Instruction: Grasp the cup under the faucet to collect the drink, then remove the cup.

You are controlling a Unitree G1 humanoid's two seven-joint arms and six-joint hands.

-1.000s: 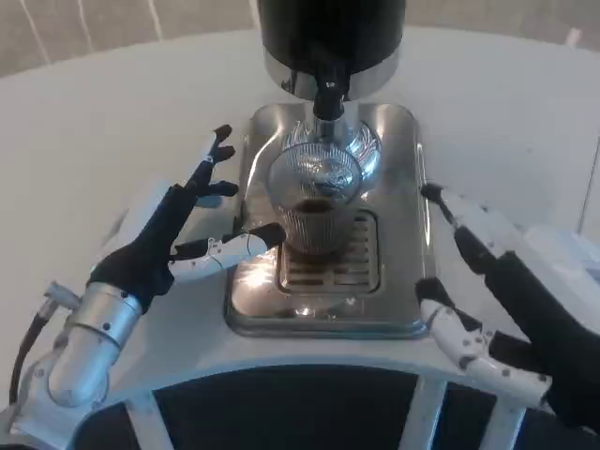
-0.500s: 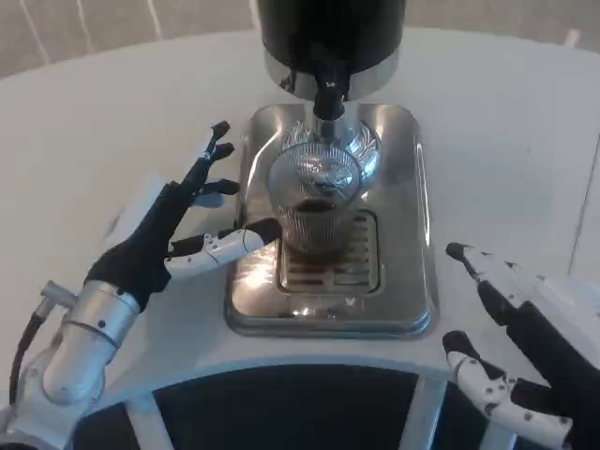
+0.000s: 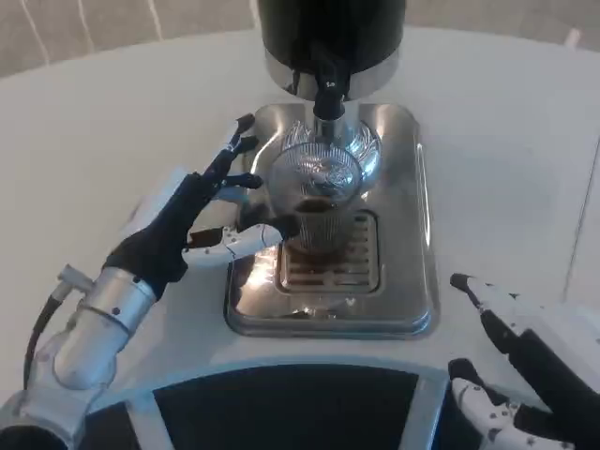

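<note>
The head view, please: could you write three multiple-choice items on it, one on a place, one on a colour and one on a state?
1. Where does the cup stand?
A. on the metal drip tray, under the faucet
B. on the bare table
C. in the right hand

2. What colour is the dispenser body?
A. red
B. black
C. yellow

3. How is the left hand?
A. flat on the table
B. fingers spread beside the cup
C. lifting the cup high

Key: 1 A, the cup sits on the tray's grate; 2 B, its body is dark; 3 B, fingers apart at the cup's side.
</note>
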